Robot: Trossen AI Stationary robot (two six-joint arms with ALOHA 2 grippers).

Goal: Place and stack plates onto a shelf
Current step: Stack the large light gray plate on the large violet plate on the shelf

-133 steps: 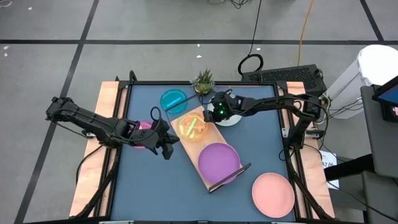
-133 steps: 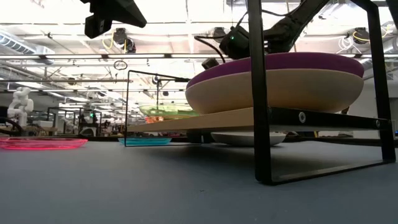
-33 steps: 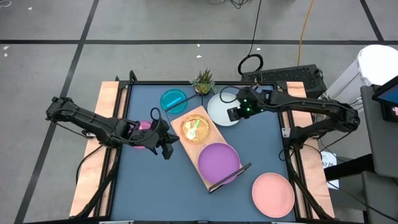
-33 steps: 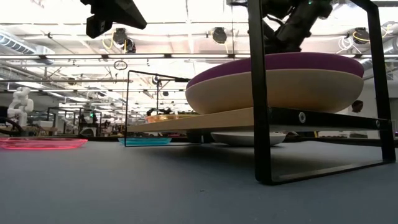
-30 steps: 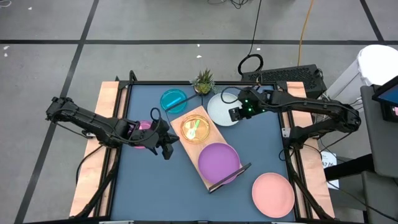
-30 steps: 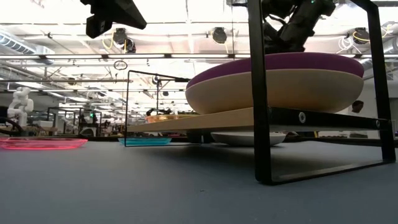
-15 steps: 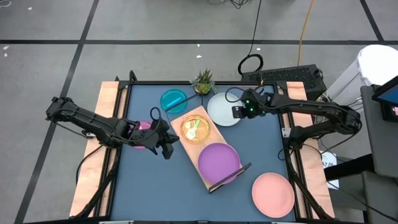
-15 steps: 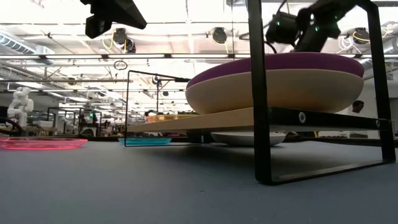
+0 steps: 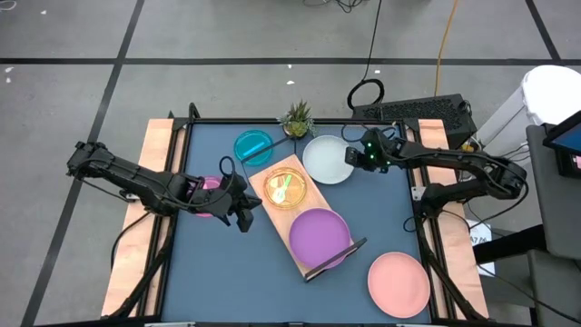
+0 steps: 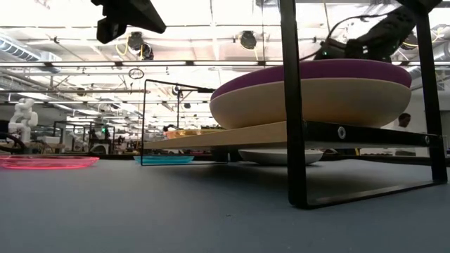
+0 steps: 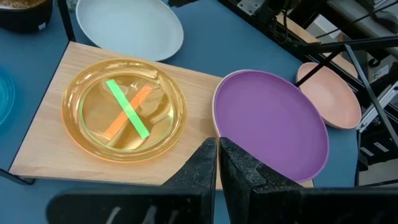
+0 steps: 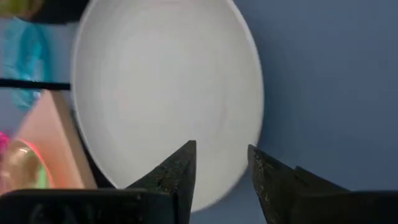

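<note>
From above, the right gripper (image 9: 350,155) had pulled back off the shelf (image 9: 305,218) toward the table's far right side, and it sat at the right rim of the pale blue-white plate (image 9: 327,159), which lay on the table just past the shelf's far end. A few seconds earlier that arm was over the orange plate (image 9: 284,187), which now rested on the shelf's far half with the green plate inside it, so I'd say that drop was done and the pale plate was probably next. The purple plate (image 9: 320,235) filled the shelf's near half. The salmon plate (image 9: 398,283) waited at the near right corner, the cyan plate (image 9: 253,146) near the far edge, and the magenta plate (image 9: 211,194) lay mostly hidden under the left gripper (image 9: 243,212) by the left edge.

Low view: the purple plate sat on a cream plate (image 10: 309,102) on the board. The right arm showed only at the top right corner, behind the wire frame.

Left wrist: its fingers were pinched together on nothing, hovering short of the shelf. No change there.

Right wrist: the jaws were spread apart and empty, with the pale plate's rim just ahead of the gap. Couldn't tell if the tips touched it. The plate was cut off at the picture's top.
</note>
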